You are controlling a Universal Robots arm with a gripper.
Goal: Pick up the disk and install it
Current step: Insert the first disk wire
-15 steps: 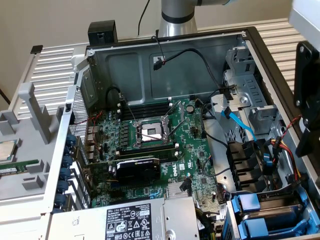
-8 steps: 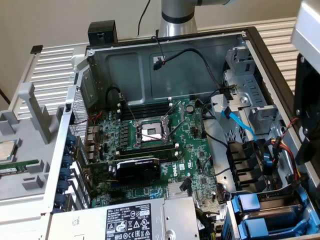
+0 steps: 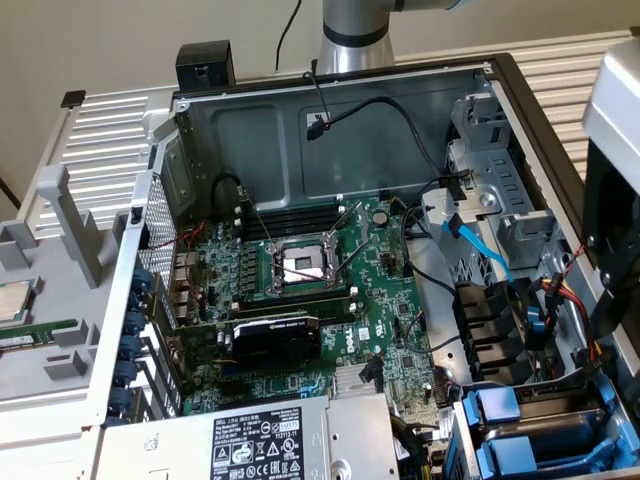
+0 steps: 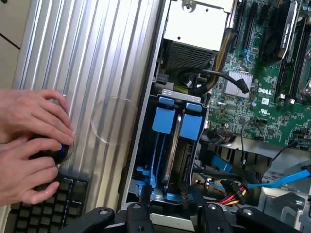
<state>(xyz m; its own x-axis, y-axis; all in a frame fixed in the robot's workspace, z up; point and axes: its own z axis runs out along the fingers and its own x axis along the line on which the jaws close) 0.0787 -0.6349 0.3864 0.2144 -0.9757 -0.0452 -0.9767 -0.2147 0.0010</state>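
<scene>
reading from the exterior view's left, a loose chip (image 3: 12, 298) lay on the grey stand (image 3: 60, 260) outside the case (image 3: 330, 85), then came the motherboard (image 3: 390, 250) with its bare socket (image 3: 300, 262), then the silver power-supply box (image 3: 250, 440) at the near edge. toward the exterior view's right sat the drive bay (image 4: 171, 93), and in it two blue-fronted carriers stood on edge, just beside each other. i took the disk (image 4: 163, 119) to be one of that pair, with the other carrier (image 4: 192, 125) just beside it, though i could not say for certain which was which, nor whether it was fully seated. the gripper (image 4: 172, 216) hung above the bay, apart from both carriers, its jaws partly spread with nothing between them. red and yellow cables (image 4: 228, 191) ran close by the bay. a person's hands (image 4: 29, 150) rested over a keyboard (image 4: 48, 204) beside the ribbed side panel (image 4: 97, 73). to do this step well, i judged, the gripper needed squaring to one carrier alone, centred on its blue front so the neighbour was not caught, and kept clear of those cables on any descent.
</scene>
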